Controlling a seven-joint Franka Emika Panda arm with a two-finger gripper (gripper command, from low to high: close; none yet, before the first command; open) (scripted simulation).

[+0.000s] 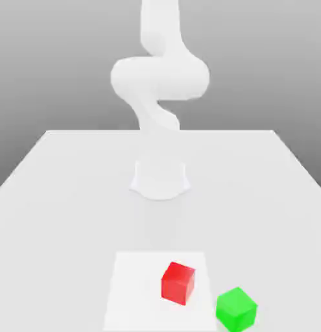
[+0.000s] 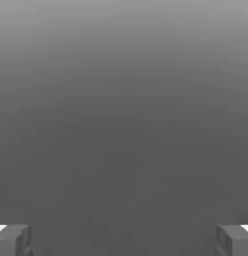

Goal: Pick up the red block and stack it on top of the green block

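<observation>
I read hand (image 2: 124,241) wide, holding nothing. Red block (image 1: 178,283) on worktop (image 1: 59,194), near edge; green block (image 1: 237,308) just beside, at 4 o'clock, apart. Hand-to-red direction: cannot tell.

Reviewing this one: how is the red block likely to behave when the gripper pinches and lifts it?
The red block looks like a rigid, flat-faced cube, so it should probably sit stable, not roll. Its smooth faces may be slippery, so a centred pinch seems wise. The green block sits close but apart, on the exterior view's right, so a wide approach might nudge it.
</observation>
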